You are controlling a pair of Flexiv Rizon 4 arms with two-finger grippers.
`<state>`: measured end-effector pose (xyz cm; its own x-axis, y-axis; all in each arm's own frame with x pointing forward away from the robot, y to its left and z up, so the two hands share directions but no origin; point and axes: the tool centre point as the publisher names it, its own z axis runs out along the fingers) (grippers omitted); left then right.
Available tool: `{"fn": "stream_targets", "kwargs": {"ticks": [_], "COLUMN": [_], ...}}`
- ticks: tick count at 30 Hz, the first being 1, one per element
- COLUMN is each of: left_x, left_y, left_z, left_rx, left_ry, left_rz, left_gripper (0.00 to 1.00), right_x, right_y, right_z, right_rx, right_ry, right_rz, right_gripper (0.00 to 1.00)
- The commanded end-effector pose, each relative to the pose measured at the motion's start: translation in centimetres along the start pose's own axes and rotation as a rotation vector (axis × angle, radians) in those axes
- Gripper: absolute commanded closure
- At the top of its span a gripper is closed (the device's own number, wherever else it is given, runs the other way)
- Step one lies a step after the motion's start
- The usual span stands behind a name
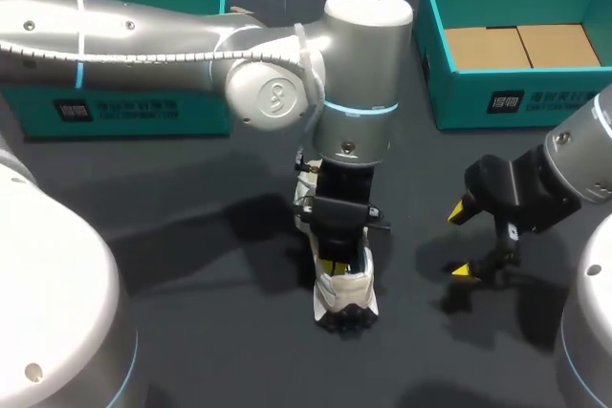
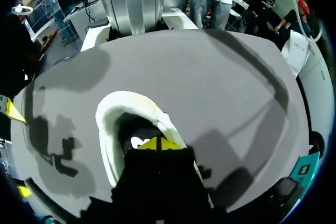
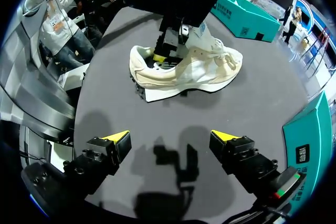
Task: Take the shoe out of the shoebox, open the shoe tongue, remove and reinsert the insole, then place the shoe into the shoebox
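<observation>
Matt charcoal worktop [image 1: 191, 284], zero shine, smooth all round the left end effector [image 1: 339, 267]. Around that, shoe [image 1: 346, 295] in cream woven cloth, smoother leathery panels, rough black rubbery sole. Matt black plastic on the right end effector [image 1: 463, 241], smooth yellow fingertips [image 1: 459, 213]. Satin silver shell on the left arm [image 1: 143, 35]. Beyond the right end effector, shoebox [image 1: 516, 93] in teal card, plain brown cardboard insert [image 1: 521, 47] inside.

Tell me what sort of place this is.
Probably a robot workstation for practising shoe handling. A dark table holds a teal shoebox, a second shoebox and a white shoe. The left gripper is down in the shoe, and the right gripper is open nearby.
</observation>
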<state>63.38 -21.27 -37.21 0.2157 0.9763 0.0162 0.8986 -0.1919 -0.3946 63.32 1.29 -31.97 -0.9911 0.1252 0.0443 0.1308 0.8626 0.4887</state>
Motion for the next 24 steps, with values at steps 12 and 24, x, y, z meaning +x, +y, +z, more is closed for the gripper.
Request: {"fn": "stream_targets", "kwargs": {"ticks": [12, 24], "left_x": [-0.8, -1.3], "left_y": [0.1, 1.8], "left_z": [1.2, 4.7], "left_rx": [-0.019, -0.059], "left_ry": [0.082, 0.044], "left_rz": [-0.025, -0.137], "left_gripper": [1.0, 1.0], "right_x": [0.2, 0.2], "right_y": [0.0, 0.0], "right_z": [0.0, 0.0], "right_rx": [0.002, 0.002], "right_ry": [-0.003, -0.003], "right_rz": [0.001, 0.001], "right_gripper": [0.0, 0.0]}}
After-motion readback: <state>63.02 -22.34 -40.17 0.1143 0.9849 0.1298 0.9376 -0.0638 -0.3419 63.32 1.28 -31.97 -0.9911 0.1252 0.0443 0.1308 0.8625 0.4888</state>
